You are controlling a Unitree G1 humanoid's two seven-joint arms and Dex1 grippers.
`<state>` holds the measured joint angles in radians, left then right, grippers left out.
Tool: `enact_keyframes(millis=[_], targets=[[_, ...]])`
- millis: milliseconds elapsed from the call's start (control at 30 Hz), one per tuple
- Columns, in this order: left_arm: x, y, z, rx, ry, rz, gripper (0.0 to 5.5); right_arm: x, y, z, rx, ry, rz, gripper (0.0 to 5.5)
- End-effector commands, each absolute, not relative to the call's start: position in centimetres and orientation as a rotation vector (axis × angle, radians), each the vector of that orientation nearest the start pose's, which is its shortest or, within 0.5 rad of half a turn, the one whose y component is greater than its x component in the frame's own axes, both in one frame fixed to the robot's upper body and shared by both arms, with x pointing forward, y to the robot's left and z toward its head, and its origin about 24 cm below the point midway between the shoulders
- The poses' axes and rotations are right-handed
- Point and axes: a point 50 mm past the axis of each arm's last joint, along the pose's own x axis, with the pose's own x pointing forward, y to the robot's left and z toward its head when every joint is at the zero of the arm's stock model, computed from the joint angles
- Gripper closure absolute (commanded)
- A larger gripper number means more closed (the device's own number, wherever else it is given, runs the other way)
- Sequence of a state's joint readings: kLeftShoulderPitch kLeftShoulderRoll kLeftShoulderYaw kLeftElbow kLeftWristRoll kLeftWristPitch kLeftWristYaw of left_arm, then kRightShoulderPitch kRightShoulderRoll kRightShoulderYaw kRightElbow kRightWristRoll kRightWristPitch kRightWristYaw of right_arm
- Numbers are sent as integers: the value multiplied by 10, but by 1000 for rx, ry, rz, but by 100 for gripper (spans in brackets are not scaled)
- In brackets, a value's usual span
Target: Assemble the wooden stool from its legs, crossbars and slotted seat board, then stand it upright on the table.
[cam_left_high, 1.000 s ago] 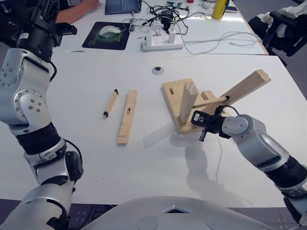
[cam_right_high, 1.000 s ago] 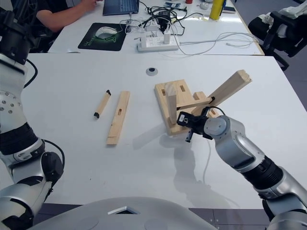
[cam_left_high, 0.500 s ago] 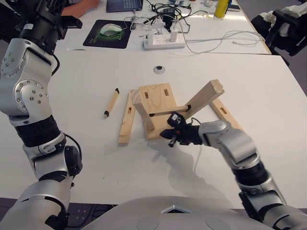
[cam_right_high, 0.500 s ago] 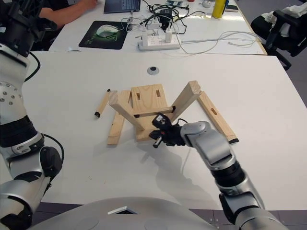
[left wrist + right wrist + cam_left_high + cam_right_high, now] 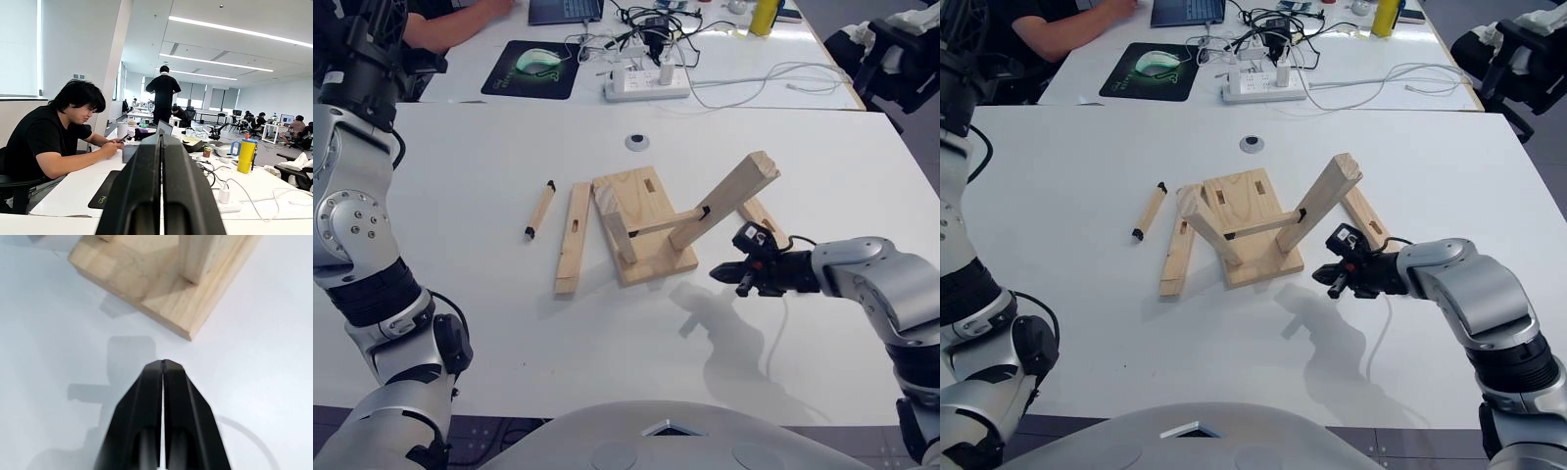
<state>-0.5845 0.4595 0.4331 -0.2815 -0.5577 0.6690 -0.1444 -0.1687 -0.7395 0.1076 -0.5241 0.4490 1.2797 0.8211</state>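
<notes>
The slotted seat board [image 5: 658, 257] lies flat on the white table. Two legs rise from it: a short one [image 5: 616, 225] leaning left and a longer one [image 5: 726, 199] leaning right. A thin crossbar [image 5: 662, 224] joins them. One loose leg [image 5: 573, 238] lies flat to the board's left, another [image 5: 762, 215] behind the long leg. A short dowel with a black tip [image 5: 539, 210] rests further left. My right gripper [image 5: 736, 278] hovers low, shut and empty, just right of the board's corner [image 5: 186, 325]. My left gripper [image 5: 161, 137] is held high at the far left, shut on nothing.
A round grommet [image 5: 636, 143] sits in the table behind the parts. On the adjoining desk beyond lie a power strip [image 5: 644, 88] with tangled cables, a mouse pad [image 5: 530, 69] and a yellow bottle [image 5: 764, 17]. Bare table stretches in front of the board.
The right gripper slid the board assembly left and turned it, then drew back to the right, off the assembly. The assembly now rests further left. The left arm stays raised.
</notes>
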Motion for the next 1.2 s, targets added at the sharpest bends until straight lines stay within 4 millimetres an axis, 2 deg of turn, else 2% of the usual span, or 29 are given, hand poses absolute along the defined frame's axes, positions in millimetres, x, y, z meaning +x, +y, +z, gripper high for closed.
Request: enact_keyframes(millis=[33,100,233,433,533,667,967,1067,1167,1200], targets=[[298,238,259,-122,-336,-158,548,203,-152,91,-13,766,963,550],[299,238,260,-121,-335,-164,548,200,-145,89,36,742,956,550],[301,238,260,-116,-330,-171,548,196,-128,81,22,732,964,550],[311,230,261,-120,-313,-219,548,183,-71,62,197,759,1042,550],[317,225,264,-119,-306,-253,548,179,-50,61,238,740,1038,550],[322,220,267,-110,-300,-287,548,180,-40,57,160,732,925,550],[325,221,268,-106,-298,-291,548,187,-52,44,47,768,681,550],[322,222,268,-104,-303,-282,548,197,-93,43,-81,785,434,550],[317,227,268,-100,-314,-251,548,217,-151,58,-190,685,141,550],[315,229,267,-99,-317,-241,548,221,-162,63,-201,670,116,550]])
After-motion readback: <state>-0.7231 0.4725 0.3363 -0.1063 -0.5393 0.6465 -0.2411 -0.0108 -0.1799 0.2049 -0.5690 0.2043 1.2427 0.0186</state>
